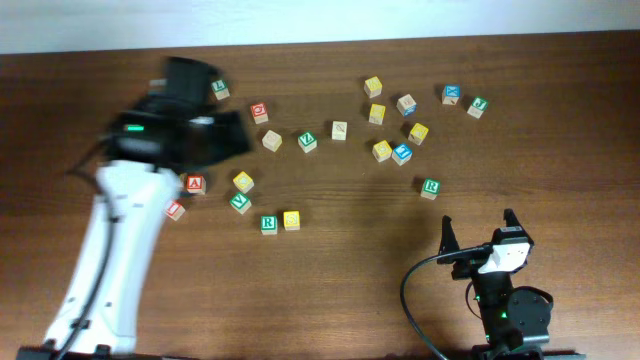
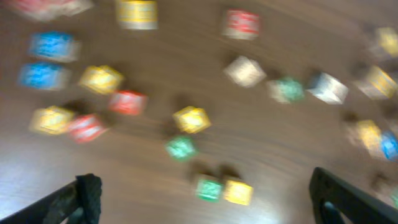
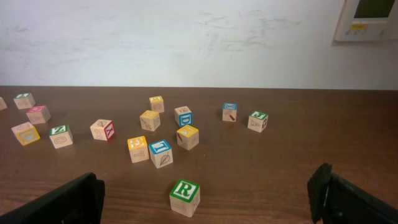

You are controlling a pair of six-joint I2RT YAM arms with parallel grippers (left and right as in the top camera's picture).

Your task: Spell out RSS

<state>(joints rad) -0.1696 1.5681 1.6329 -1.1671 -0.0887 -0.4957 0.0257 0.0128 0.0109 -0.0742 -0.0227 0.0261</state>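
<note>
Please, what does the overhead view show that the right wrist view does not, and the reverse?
Only overhead: the left arm and, near it, a green R cube beside a yellow cube. Only right wrist: a panel high on the white wall. Both: the brown table, the open right hand, a second R cube alone before it, and scattered cubes farther off.

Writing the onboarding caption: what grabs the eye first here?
The blurred left gripper dominates the overhead view's upper left, jaws open, above scattered letter cubes. Below it, a green R cube and a yellow cube sit side by side; a second green R stands alone ahead of the open right gripper.
</note>
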